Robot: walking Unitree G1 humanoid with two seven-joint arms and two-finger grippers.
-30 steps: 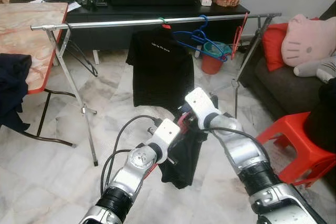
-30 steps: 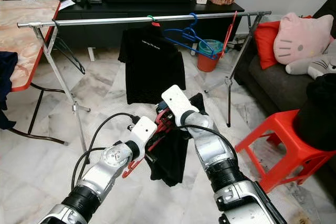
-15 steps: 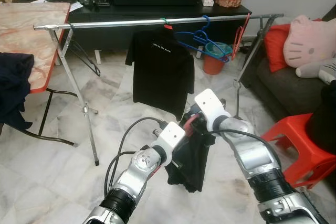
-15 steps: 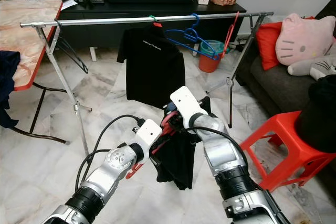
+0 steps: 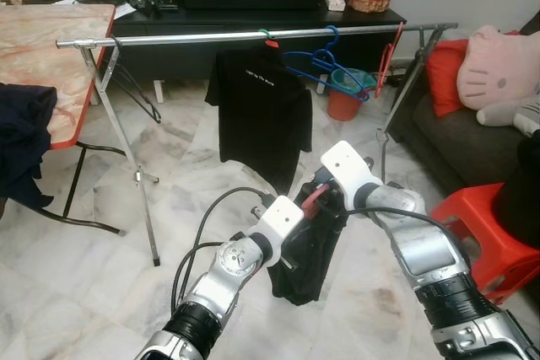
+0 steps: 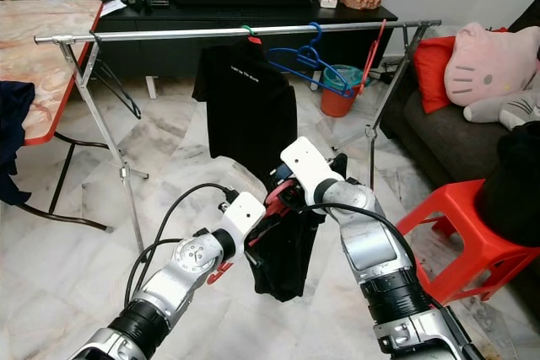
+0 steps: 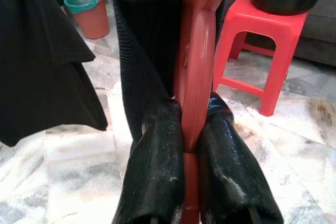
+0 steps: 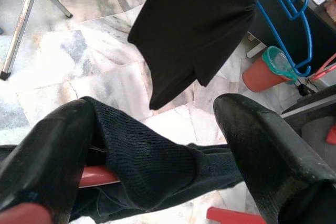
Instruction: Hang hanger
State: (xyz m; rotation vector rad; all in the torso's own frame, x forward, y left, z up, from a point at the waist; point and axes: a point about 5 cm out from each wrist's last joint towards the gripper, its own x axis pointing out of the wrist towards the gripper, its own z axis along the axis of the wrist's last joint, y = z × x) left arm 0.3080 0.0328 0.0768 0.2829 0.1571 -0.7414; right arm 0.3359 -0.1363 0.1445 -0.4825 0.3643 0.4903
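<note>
Between the two grippers, low over the marble floor (image 5: 76, 267) and in front of the clothes rail (image 5: 253, 35), was a red hanger (image 7: 195, 87) with a dark knitted garment (image 5: 305, 246) draped from it. The left gripper (image 7: 191, 129) pinched the hanger's red bar tightly between its two black fingers (image 7: 157, 166). The right gripper (image 8: 157, 129) had its fingers spread apart, with one finger touching the garment's knitted fabric and the other held clear of it. The garment hung down in folds below both grippers.

Beyond them, the rail stood on metal legs. A black T-shirt (image 5: 257, 111) hung from the rail on a green hanger (image 5: 267, 36), and a blue hanger (image 5: 321, 61) hung just beside it. A small orange bin (image 5: 344, 94) with a green liner stood behind the rail. To the robot's right stood a red stool (image 5: 485, 233) and a sofa with a pink cushion (image 5: 498, 69). To its left was a table (image 5: 42, 48) with dark cloth (image 5: 21, 141) hanging over its edge.
</note>
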